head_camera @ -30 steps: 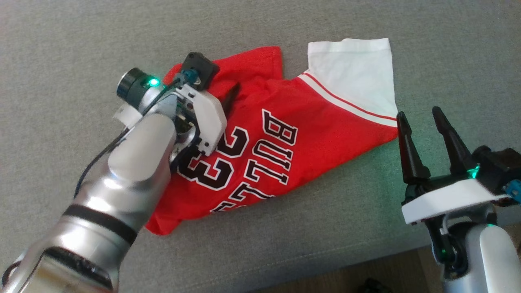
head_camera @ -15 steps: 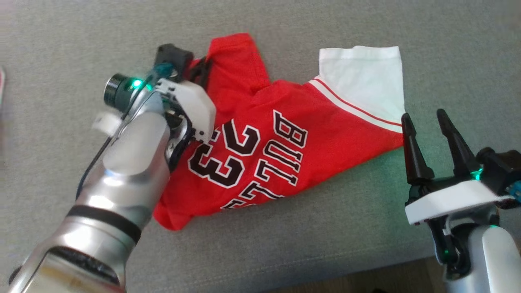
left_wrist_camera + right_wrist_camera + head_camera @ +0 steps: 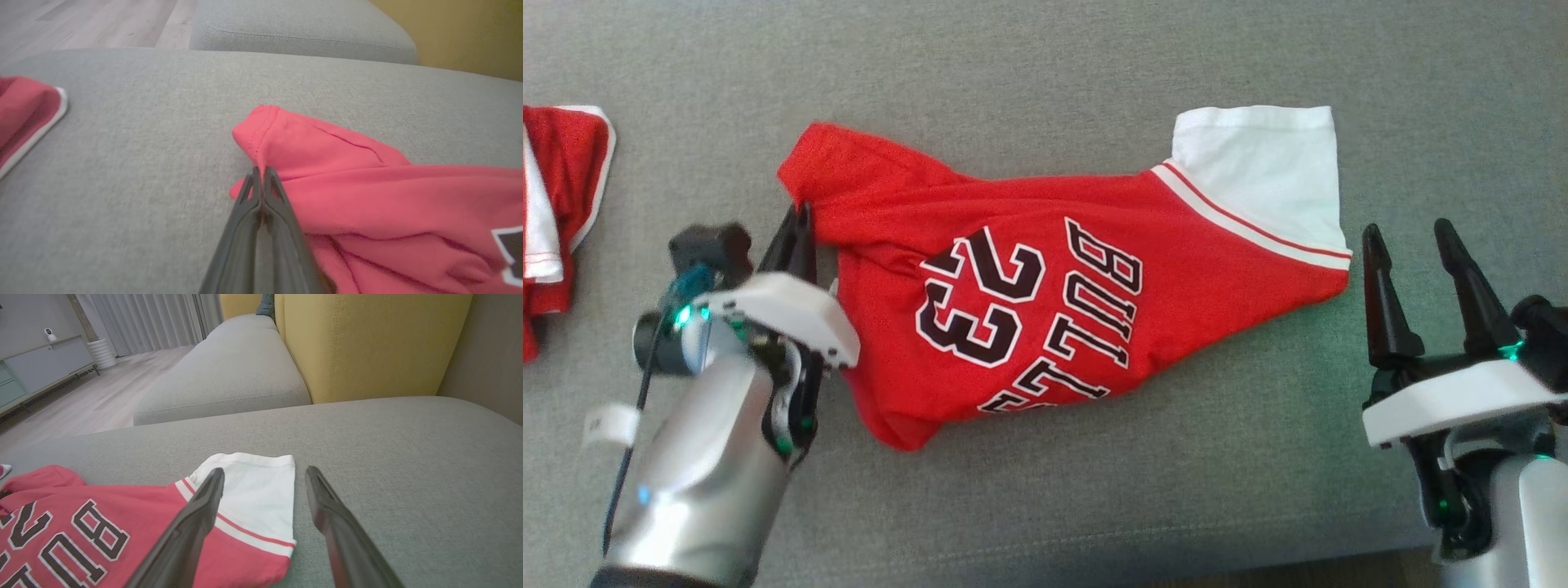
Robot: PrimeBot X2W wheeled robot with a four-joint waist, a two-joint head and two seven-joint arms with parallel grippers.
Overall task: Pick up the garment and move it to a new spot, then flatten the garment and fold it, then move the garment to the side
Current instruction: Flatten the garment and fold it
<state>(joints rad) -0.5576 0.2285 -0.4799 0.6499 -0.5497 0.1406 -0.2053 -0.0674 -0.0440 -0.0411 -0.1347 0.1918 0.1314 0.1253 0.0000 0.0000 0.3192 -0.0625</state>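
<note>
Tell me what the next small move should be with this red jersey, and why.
Probably open the left gripper and draw it back from the red sleeve. The left gripper is shut on a red corner of the jersey, the right hangs open beside the white sleeve, and the jersey lies wrinkled; the red sleeve is already pulled out, so the left can let go.

The jersey [image 3: 1094,310] lay spread across the middle of the sofa [image 3: 1045,65]. The left hand [image 3: 803,214] sat at its left end, touching the cloth; the right hand [image 3: 1408,227] stood just off its right end, apart. Another garment [image 3: 556,188] lay far left, well apart.
</note>
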